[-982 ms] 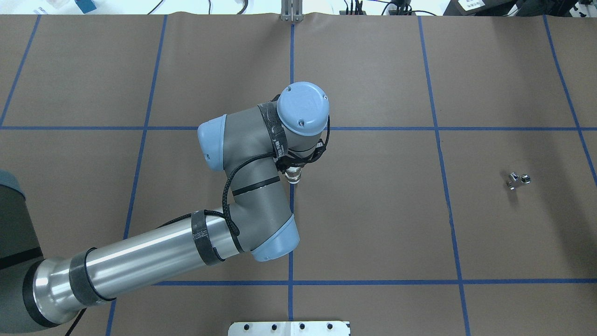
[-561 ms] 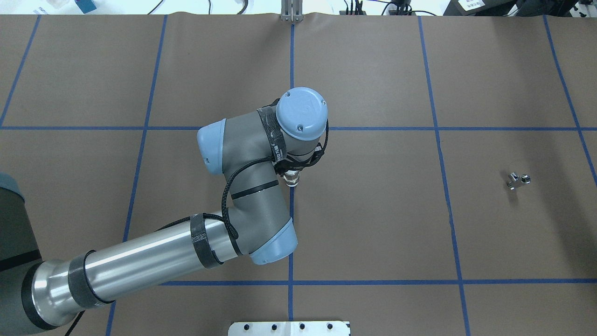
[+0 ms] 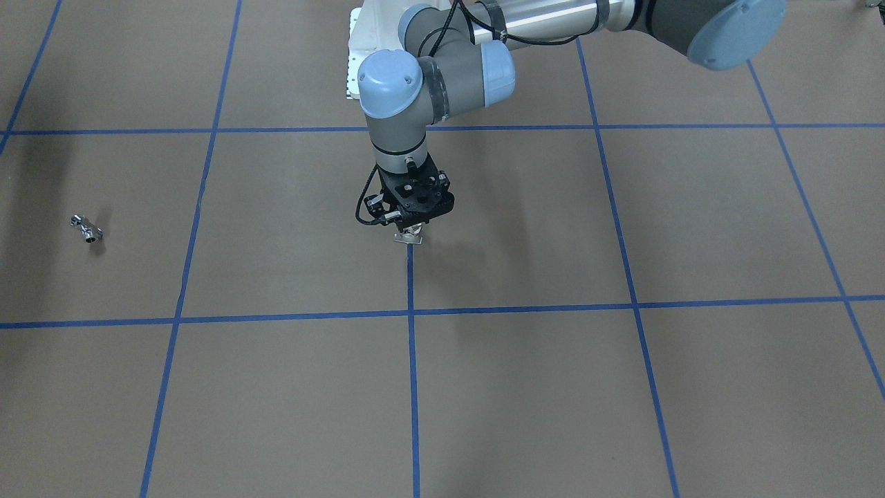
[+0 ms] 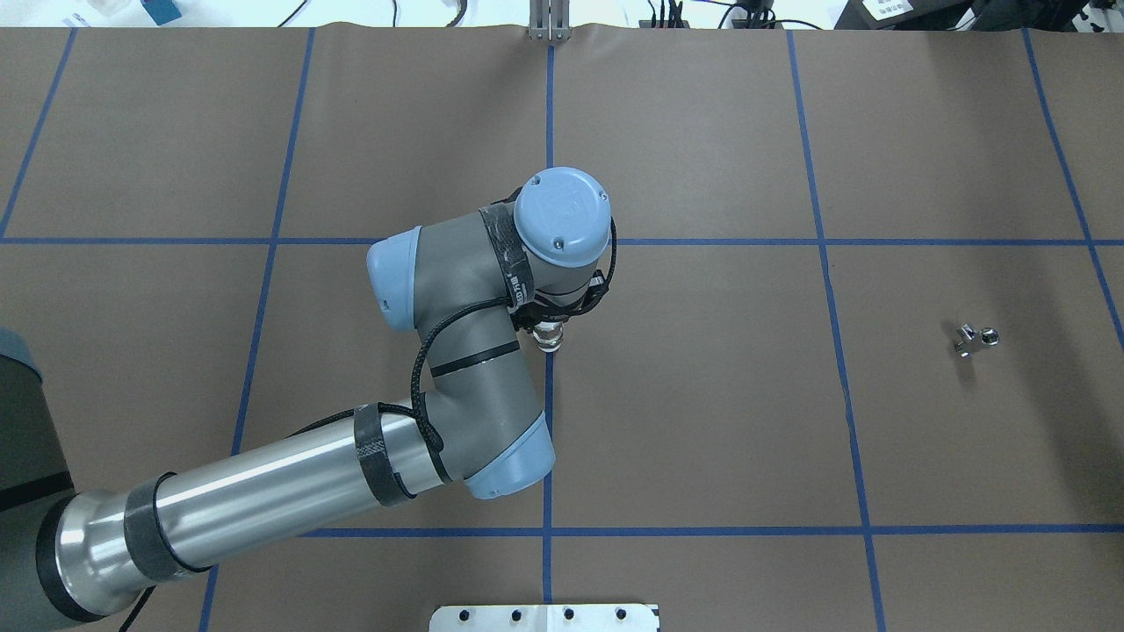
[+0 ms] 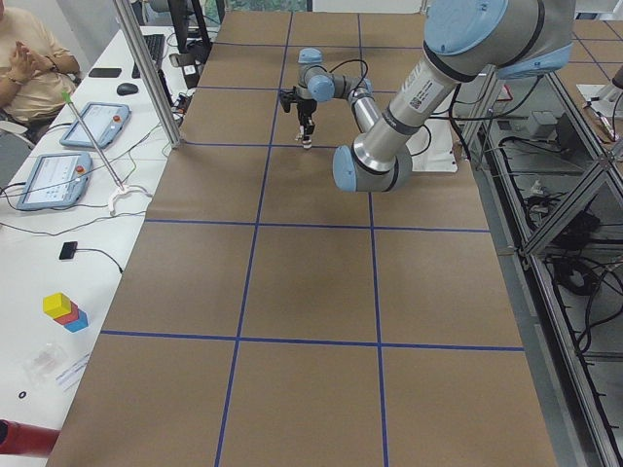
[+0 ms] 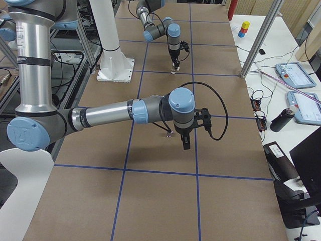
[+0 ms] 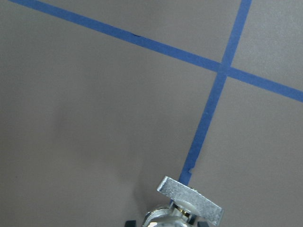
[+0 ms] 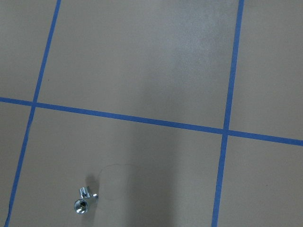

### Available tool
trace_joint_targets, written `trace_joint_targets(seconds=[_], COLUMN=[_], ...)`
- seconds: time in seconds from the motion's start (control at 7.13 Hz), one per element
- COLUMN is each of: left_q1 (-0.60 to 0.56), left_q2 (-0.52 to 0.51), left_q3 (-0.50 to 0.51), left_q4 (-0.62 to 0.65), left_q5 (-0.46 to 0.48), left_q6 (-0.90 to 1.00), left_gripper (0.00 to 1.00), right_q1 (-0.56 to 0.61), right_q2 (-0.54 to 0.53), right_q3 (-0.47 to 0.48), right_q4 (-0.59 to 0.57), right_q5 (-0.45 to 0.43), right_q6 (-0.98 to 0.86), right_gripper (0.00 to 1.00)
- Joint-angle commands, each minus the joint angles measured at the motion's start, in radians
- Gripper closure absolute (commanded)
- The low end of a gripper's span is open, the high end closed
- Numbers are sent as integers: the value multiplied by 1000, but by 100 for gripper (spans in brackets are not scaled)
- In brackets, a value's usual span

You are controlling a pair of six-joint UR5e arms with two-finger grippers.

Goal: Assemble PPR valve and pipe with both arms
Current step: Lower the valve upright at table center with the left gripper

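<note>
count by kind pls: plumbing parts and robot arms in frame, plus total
PPR valve: 1, held in the left gripper
pipe: 1, lying on the table
robot arms: 2, left arm and right arm
Total: 4

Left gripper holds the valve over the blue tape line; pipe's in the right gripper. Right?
No: the pipe lies alone on the table, no gripper at it, per the overhead view. The left gripper does hold the PPR valve over the blue tape line.
</note>
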Motion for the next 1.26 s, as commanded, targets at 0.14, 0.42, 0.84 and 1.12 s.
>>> trace_joint_targets(seconds=[0.14, 0.42, 0.84, 1.12], left_q1=[0, 0, -17, -43], left_q2=[1, 5, 63, 175], left_q3=[-3, -12, -219, -478], left_q4=[-4, -4, 34, 202], left_q5=[1, 1, -6, -10], left_q6=[2, 12, 89, 254], left_gripper=[38, 3, 0, 0], right_q1=[0, 0, 0, 0], right_q2=[0, 0, 0, 2], right_q3=[0, 0, 2, 3], right_q4=[0, 0, 0, 2], right_q5=[0, 0, 0, -2], right_q6=[0, 0, 0, -2], right_gripper=[0, 0, 0, 0])
